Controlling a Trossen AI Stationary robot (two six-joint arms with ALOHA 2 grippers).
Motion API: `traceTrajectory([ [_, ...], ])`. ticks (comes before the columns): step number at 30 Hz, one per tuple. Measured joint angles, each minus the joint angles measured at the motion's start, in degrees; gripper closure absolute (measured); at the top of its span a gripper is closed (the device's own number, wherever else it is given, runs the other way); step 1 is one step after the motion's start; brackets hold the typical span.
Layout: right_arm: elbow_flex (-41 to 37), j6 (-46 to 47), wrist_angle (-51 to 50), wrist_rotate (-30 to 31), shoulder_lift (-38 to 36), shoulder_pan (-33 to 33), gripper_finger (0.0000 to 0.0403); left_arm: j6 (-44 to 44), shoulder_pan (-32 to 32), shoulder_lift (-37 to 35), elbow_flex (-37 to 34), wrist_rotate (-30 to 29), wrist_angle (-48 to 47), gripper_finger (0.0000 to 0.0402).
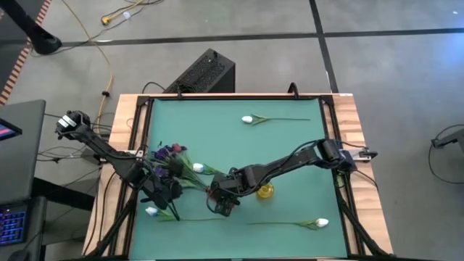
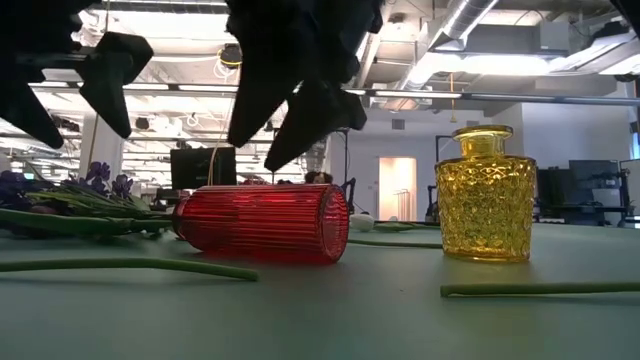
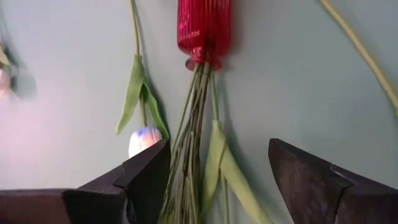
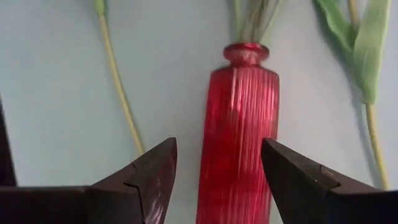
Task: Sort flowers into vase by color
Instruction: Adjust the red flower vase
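The red ribbed glass vase [image 2: 262, 222] lies tipped on its side on the green worktop [image 1: 290, 145], left of centre in the low view, with a bundle of purple flowers [image 1: 168, 154] still threaded through its neck, stems fanning out of the mouth in the left wrist view; it probably has to be stood upright before sorting can go on. The right hand [image 4: 214, 171] hangs directly over the vase body, released, jaws spread to either side of the glass and not touching it, seemingly lined up to grip it. The left hand [image 3: 217, 171] hovers over the stem bundle near the mouth, likewise spread wide and grasping nothing, likely placed to steady the stems. The yellow cut-glass vase [image 2: 485, 195] stands upright at centre right of the low view, empty as far as can be seen. White tulips lie loose: one [image 1: 249, 119] upper centre of the high view, one [image 1: 322, 223] lower right, another [image 1: 151, 212] lower left beside the left arm. No label or writing is readable anywhere
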Motion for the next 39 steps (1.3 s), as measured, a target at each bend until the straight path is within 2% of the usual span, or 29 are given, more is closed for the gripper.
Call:
traceTrajectory([
  [16,0.09,1.28,-0.15,2.06,4.14,1.34,0.0142,-0.28,0.21,0.89,-0.02,-0.41,2.06,0.0143],
  [21,0.15,1.46,-0.15,2.3,5.11,1.52,0.0142,-1.53,1.7,4.87,-0.07,-1.87,1.95,0.0143],
  [31,0.05,1.42,-0.37,2.31,5.28,1.81,0.0142,-5.22,5.96,16.82,-0.09,-1.21,3.23,0.0143],
  [36,-0.02,0.58,-0.28,2.29,5.31,1.77,0.0142,-9.38,8.5,18.02,-0.09,-1.06,4.33,0.0143],
  [39,-0.02,0.09,0.14,2.29,5.31,1.77,0.0142,-11.47,10.72,18.01,-0.09,1.54,4.15,0.0143],
])
